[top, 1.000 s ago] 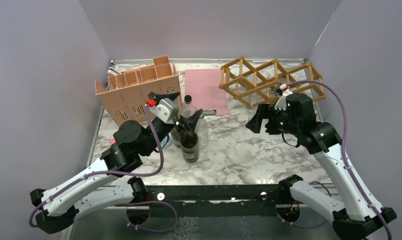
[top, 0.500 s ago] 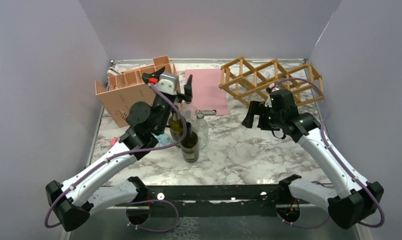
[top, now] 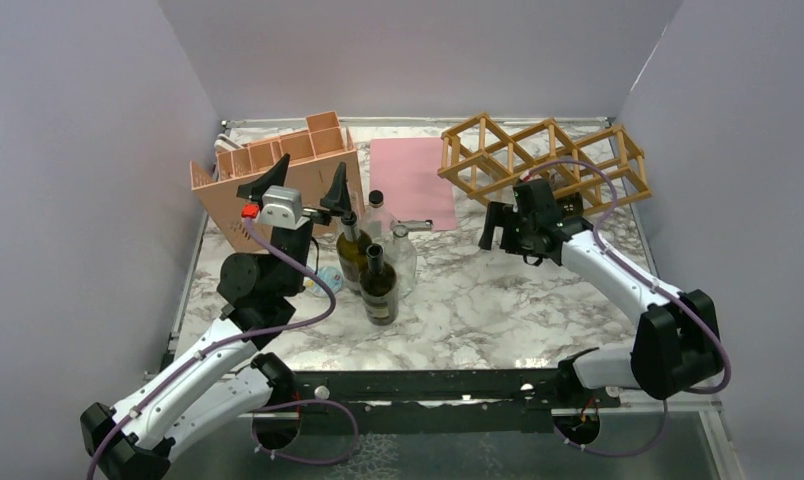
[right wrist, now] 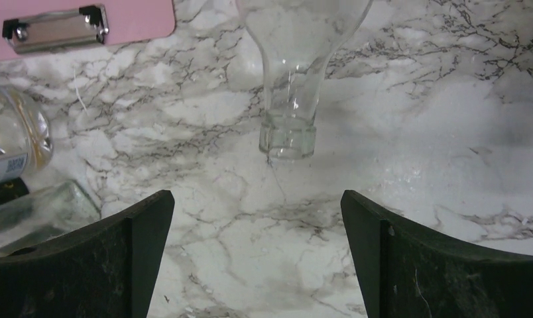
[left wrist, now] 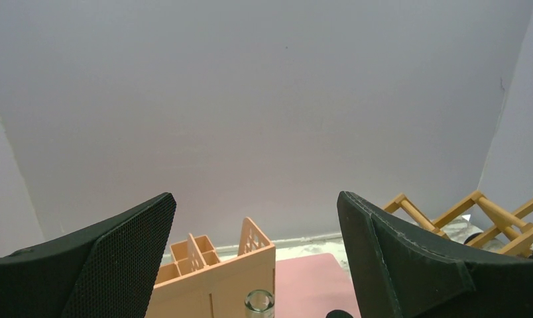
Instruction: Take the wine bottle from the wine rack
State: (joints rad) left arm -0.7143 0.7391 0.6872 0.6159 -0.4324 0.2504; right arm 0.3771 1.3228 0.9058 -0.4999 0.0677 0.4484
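The wine bottle [right wrist: 292, 79] was clear, colourless glass, and the grey veins of the marble tabletop [top: 498, 300] showed through it. Its shoulder narrowed to a slim neck that ended in a thicker band at the mouth. In the right wrist view the neck pointed down toward the camera with the mouth low over the marble; whether it touched could not be told. The body ran out of the top of that view, so its seat was not shown. From above, the clear glass could not be picked out among the sticks of the wine rack [top: 505, 152], a golden-brown lattice of diamond cells at the far right of the table. The right gripper [right wrist: 256, 195] stood just before the rack's left end with its fingers spread wide and holding nothing, and the bottle's mouth lay beyond and between them. The left gripper [left wrist: 256, 197] was raised toward the back wall, also spread wide and holding nothing, above a cluster of upright bottles [top: 380, 285]. A salmon-pink compartment box [top: 278, 175] stood at the far left, and a pink clipboard [top: 408, 180] lay between it and the rack.
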